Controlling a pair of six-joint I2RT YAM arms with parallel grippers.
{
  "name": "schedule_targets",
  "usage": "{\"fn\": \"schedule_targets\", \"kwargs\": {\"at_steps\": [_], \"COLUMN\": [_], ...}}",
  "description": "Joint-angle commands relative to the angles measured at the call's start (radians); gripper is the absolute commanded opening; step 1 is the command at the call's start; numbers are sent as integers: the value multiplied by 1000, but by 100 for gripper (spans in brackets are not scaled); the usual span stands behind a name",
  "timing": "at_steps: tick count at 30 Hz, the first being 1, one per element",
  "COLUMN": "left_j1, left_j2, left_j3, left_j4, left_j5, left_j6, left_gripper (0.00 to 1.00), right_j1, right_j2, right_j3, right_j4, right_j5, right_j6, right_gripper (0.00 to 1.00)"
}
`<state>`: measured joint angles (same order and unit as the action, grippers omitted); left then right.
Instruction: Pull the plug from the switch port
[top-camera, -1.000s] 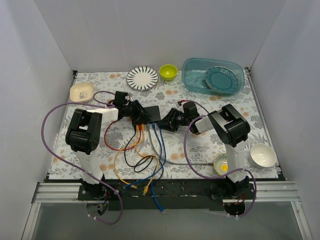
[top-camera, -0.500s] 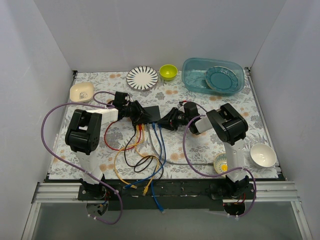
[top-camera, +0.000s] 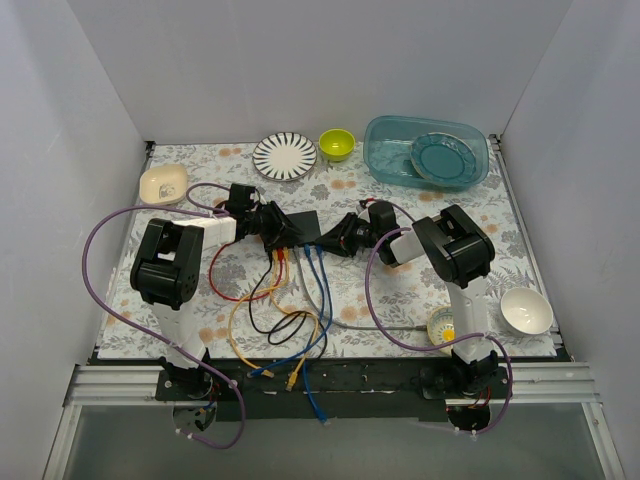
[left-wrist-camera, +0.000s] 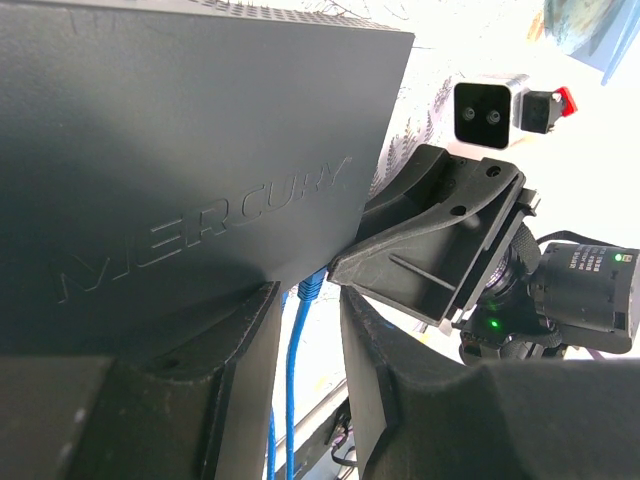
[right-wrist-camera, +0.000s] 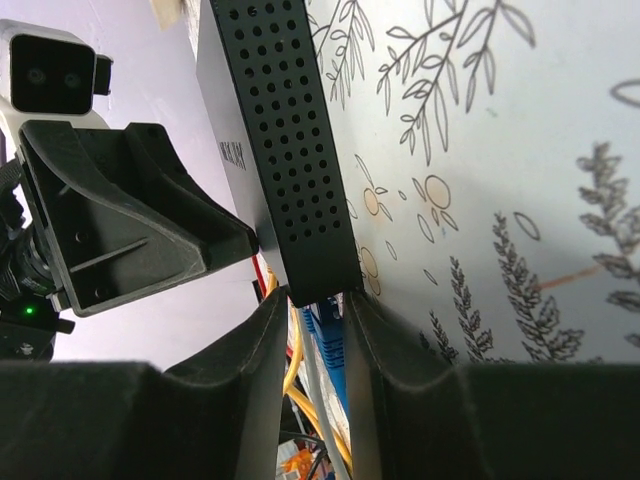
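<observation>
Now both arms reach low toward the middle of the counter (top-camera: 420, 200), left end effector (top-camera: 267, 224) clamped on the switch (top-camera: 303, 226), right end effector (top-camera: 335, 238) narrow around the blue plug (right-wrist-camera: 325, 338) at the port edge, contact unclear.

Switch (left-wrist-camera: 180, 150): matt black plastic, fine-grained top, embossed logo, perforated side. Blue cable (left-wrist-camera: 297, 330): smooth glossy sheath. Mat (top-camera: 520, 230): matt printed floral sheet. Tub (top-camera: 385, 150): translucent blue plastic. White bowl (top-camera: 526, 310): glossy, smooth.
</observation>
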<state>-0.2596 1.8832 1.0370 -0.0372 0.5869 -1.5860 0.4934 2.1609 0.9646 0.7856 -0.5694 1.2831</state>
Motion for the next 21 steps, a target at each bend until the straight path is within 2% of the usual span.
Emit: {"fn": "schedule_targets", "kwargs": {"at_steps": [1, 3, 7, 10, 21], "left_j1": [-7, -7, -12, -12, -17], "left_j2": [-32, -32, -27, -27, -39], "left_j3": [-23, -22, -23, -23, -32], "left_j4": [-33, -30, -29, -27, -27], "left_j5": [-16, -16, -16, -16, -15], "left_j6": [21, 20, 17, 15, 14], "left_gripper": [31, 31, 31, 31, 31], "right_j1": [-10, -7, -7, -6, -6], "right_j2": [33, 31, 22, 20, 27], "right_j3": [-24, -29, -44, -49, -18], "right_j4": [-123, -131, -146, -147, -183], "right_j5": [91, 83, 85, 82, 83], "right_j6": [-87, -106, -126, -126, -143], "right_gripper": [32, 39, 42, 40, 22]}}
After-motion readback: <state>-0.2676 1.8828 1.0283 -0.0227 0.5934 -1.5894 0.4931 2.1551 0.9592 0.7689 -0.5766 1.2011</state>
